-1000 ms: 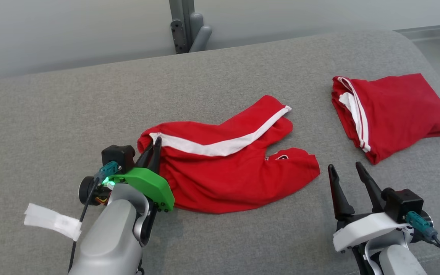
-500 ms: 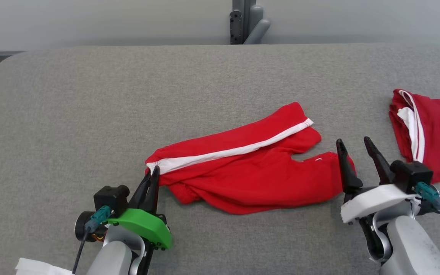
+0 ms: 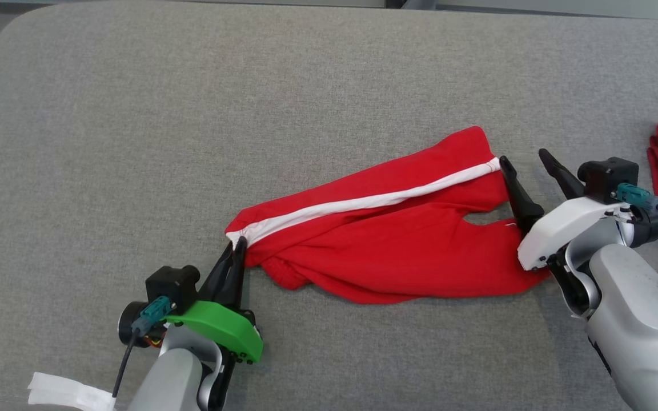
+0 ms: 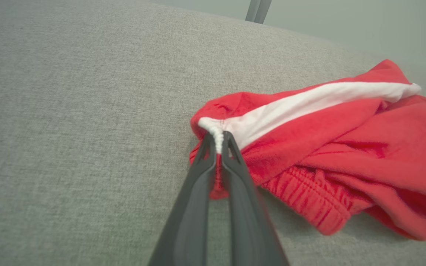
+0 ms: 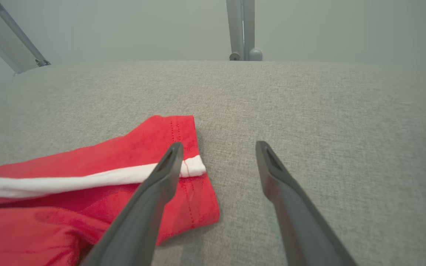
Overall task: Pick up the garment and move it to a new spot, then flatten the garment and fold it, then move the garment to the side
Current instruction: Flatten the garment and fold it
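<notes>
Item: red shorts [image 3: 386, 251], lying lengthwise between the arms. The left gripper [image 3: 236, 251] had its jaws clamped on the waistband end. The right gripper [image 3: 523, 157], jaws apart, stood just beside the leg hem.

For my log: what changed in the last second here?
The open right pincer moved forward to the hem of the red shorts with a white side stripe, one finger over it. The left pincer stayed shut on the waistband corner.
</notes>
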You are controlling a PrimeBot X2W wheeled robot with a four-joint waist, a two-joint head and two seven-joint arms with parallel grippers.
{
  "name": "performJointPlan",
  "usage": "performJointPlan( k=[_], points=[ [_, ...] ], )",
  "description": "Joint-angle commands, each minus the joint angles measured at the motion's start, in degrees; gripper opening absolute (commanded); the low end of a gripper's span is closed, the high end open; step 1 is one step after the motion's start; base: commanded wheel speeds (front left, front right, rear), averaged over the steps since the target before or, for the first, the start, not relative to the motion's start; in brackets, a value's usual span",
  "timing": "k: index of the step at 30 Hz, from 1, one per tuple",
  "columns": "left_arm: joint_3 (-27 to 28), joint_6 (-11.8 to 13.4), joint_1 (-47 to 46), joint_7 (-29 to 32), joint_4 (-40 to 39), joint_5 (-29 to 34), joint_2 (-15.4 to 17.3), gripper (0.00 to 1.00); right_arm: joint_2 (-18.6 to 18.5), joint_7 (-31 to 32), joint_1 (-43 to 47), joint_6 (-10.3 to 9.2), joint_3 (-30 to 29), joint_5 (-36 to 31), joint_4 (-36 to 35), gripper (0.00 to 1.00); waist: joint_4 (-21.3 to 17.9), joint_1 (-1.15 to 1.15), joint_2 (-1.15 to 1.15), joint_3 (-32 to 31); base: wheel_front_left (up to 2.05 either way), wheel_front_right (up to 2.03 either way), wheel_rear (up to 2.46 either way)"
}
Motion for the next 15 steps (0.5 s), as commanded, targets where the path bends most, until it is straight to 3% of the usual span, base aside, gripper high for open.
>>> performJointPlan(
  k=[1,8,11,14,15],
  points=[
    [-0.48,-0.2,-0.96,-0.16,-0.22,-0.54,0.08,0.0,-0.9,0.08,-1.06,-0.04,1.16,0.45,0.66,1.0,1.17,0.0,0.37,1.74,0.0,0.0,0.0],
    [-2.69,0.51,-1.61,-0.15,-0.7,-2.47,0.1,0.0,-3.55,-0.24,-3.58,-0.04,7.04,3.95,3.4,1.0,1.9,0.0,0.37,2.74,0.0,0.0,0.0],
    [-3.11,0.59,-1.73,-0.09,-0.62,-2.94,0.1,0.0,-4.17,-0.9,-4.19,-0.04,8.78,5.11,4.36,0.94,2.07,0.0,0.37,2.96,0.0,0.0,0.0],
    [-3.56,0.87,-1.81,-0.09,-0.66,-3.05,0.1,0.0,-4.54,-1.55,-4.75,-0.04,10.36,6.04,4.99,0.74,2.25,0.0,0.37,3.08,0.0,0.0,0.0],
    [-3.65,0.92,-1.84,-0.09,-0.7,-3.16,0.1,0.0,-4.71,-1.7,-4.86,-0.04,10.92,6.32,5.22,0.59,2.29,0.0,0.37,3.1,0.0,0.0,0.0]
  ],
)
